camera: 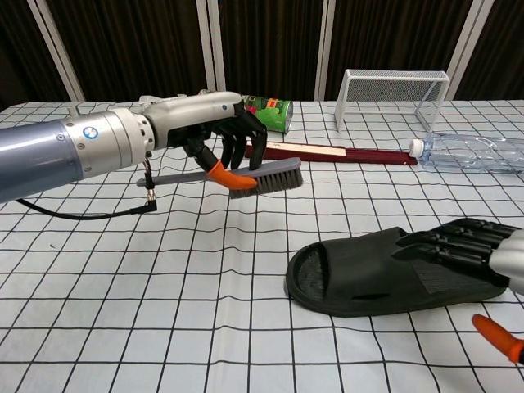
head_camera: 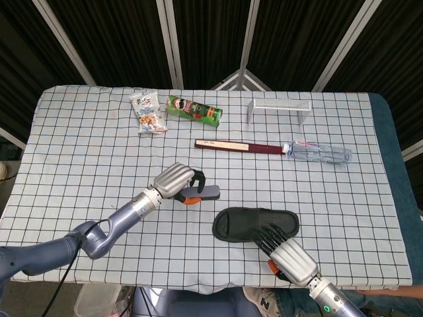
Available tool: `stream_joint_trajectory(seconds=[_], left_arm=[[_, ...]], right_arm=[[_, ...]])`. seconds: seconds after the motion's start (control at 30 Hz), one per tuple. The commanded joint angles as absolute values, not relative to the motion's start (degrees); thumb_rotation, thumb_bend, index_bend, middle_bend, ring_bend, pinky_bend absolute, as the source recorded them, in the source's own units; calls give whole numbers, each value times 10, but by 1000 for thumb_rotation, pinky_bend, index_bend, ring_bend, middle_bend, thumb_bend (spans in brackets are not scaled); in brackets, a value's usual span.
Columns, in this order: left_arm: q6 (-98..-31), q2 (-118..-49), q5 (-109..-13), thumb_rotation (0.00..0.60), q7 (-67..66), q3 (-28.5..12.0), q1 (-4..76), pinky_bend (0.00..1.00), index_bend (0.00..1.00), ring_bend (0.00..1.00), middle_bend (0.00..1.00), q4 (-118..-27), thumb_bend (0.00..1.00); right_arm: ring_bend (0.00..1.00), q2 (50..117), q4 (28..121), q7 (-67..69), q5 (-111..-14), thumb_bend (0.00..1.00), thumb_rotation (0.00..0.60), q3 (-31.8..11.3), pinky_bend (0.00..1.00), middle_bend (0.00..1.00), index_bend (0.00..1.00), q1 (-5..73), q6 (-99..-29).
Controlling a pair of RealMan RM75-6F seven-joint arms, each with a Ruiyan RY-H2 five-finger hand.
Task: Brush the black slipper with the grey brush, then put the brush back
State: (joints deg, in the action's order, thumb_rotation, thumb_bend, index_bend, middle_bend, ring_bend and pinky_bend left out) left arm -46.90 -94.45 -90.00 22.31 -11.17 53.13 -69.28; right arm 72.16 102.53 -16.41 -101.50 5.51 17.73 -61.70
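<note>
Grey brush is gripped in the left hand and held clear of the table, bristles down, near the toe end of the black slipper but not touching it. The right hand holds its extended fingers above the slipper's heel part, not yet steadying or grasping it. By my judgement no brushing has begun, so the scrubbing and the brush's return both remain.

Left hand raised mid-table, fingers curled around a brush handle (arm reaching in from left). Right hand near edge, fingers extended, resting flat.
</note>
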Motion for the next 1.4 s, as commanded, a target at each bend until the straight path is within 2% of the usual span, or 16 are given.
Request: stream_joint_trajectory(seconds=[0.03,0.6,1.4], left_arm=[[-456,-954,-894,600,230,-109,543,529,573,560,638,-685,866],[-424,-1003,-879,600,250,-102,596,528,573,560,641,-651,866],[-412,-1106,-876,600,339,-111,666,525,572,562,645,-554,867]], right_arm=[[0,737,1011,-151,-1006,682,567,49,0,13,0,189,-604],[0,787,956,-129,-992,682,571,78,0,13,0,202,-572],[0,812,952,-133,-994,682,575,93,0,14,0,215,-570]])
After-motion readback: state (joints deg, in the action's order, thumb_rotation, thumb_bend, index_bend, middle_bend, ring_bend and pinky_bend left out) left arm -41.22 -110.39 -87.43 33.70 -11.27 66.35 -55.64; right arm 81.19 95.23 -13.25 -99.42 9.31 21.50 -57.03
